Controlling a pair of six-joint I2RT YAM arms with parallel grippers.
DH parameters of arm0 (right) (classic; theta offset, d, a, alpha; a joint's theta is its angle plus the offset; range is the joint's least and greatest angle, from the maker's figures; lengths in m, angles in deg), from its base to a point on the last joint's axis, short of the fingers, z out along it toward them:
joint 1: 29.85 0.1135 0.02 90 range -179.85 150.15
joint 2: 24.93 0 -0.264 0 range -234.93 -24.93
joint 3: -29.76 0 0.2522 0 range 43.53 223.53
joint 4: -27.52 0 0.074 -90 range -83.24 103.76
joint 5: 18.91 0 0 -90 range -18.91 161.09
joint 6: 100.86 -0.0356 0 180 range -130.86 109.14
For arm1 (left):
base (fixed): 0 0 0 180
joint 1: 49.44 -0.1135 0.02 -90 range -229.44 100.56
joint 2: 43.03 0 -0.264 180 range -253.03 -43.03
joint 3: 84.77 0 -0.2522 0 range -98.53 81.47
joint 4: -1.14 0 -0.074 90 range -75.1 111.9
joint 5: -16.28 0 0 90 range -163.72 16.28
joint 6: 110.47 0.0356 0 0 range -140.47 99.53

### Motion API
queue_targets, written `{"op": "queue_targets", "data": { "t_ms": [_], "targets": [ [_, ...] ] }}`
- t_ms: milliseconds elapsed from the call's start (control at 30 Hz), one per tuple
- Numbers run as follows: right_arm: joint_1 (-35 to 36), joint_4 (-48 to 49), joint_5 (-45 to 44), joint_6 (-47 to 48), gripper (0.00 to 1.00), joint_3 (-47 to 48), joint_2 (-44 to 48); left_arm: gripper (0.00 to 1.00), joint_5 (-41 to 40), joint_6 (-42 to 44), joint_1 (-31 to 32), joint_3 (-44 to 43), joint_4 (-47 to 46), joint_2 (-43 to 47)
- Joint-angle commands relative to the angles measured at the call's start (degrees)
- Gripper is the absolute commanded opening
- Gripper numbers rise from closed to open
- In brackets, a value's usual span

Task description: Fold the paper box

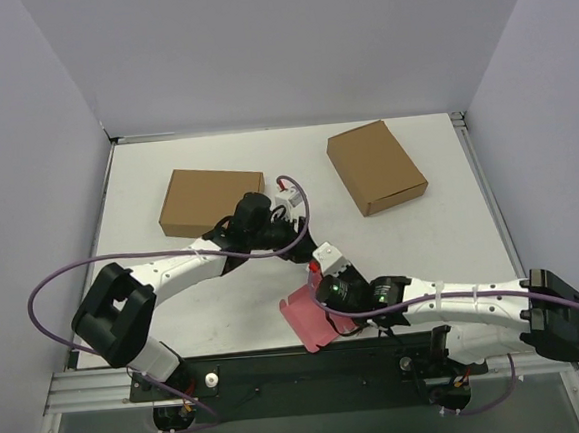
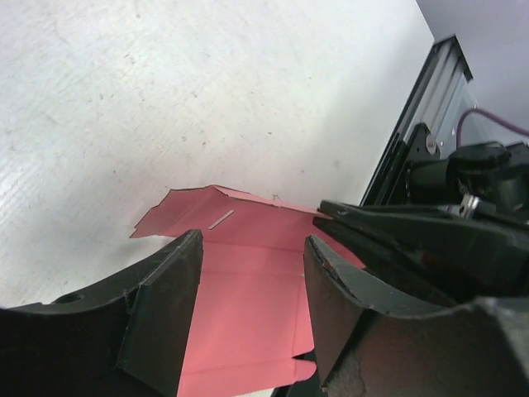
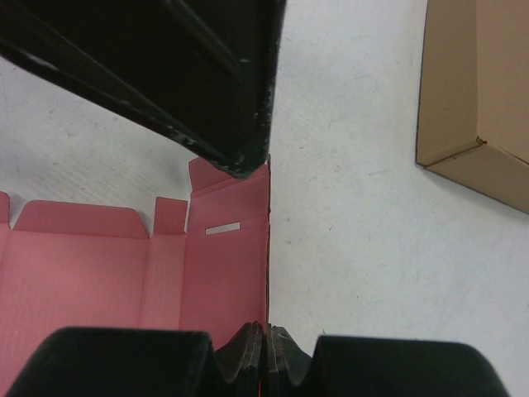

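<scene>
We are early in the fold: the box (image 1: 303,321) is a mostly flat pink sheet with its tabs unfolded, and it looks tilted up off the table (image 1: 432,245) rather than lying on it. The right gripper (image 3: 266,335) has its fingers pressed together on one edge of the card. That edge runs straight away from between them, and the rest of the sheet spreads to their left. The left gripper (image 2: 252,248) stands about half open and holds nothing. The sheet's inner face shows in the gap between its fingers (image 2: 165,306). One of those fingers appears to meet the far end of the same pinched edge, opposite the right fingers, though we cannot tell if it presses there. As we judge it, the next move is for the left fingers to settle on a side panel and bend it along its score. The right pinch would need to hold firm so the thin card creases cleanly rather than buckling.
</scene>
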Motion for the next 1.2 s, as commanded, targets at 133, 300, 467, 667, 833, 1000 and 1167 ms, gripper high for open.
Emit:
{"op": "queue_targets", "data": {
  "t_ms": [133, 300, 467, 667, 833, 1000, 1167],
  "targets": [
    [2.8, -0.9, -6.7, 0.0, 0.00, 3.5, -3.3, 0.62, -7.8, -17.4, 0.0, 2.3, -11.3, -3.0],
    [3.3, -0.7, -6.9, -0.5, 0.00, 3.4, -3.6, 0.62, -11.6, -18.9, 0.4, 0.4, -10.1, -4.5],
    [3.3, -0.6, -7.3, -0.5, 0.00, 3.0, -3.0, 0.61, -12.3, -19.3, 1.4, 0.1, -9.2, -6.2],
    [3.4, -0.5, -7.5, -0.4, 0.00, 2.6, -2.9, 0.61, -11.6, -21.4, 2.5, 0.7, -12.2, -8.0],
    [3.4, -0.6, -7.4, -0.7, 0.00, 2.4, -2.3, 0.58, -10.7, -24.2, 2.7, 1.1, -15.7, -9.0],
    [3.3, -1.0, -8.7, -1.1, 0.00, 2.2, -1.6, 0.48, -10.6, -24.7, 4.0, 2.4, -16.1, -8.6],
    [3.4, -1.1, -10.0, -1.2, 0.00, 2.3, -1.8, 0.39, -11.0, -27.4, 5.8, 6.1, -20.0, -7.9]
  ]
}}
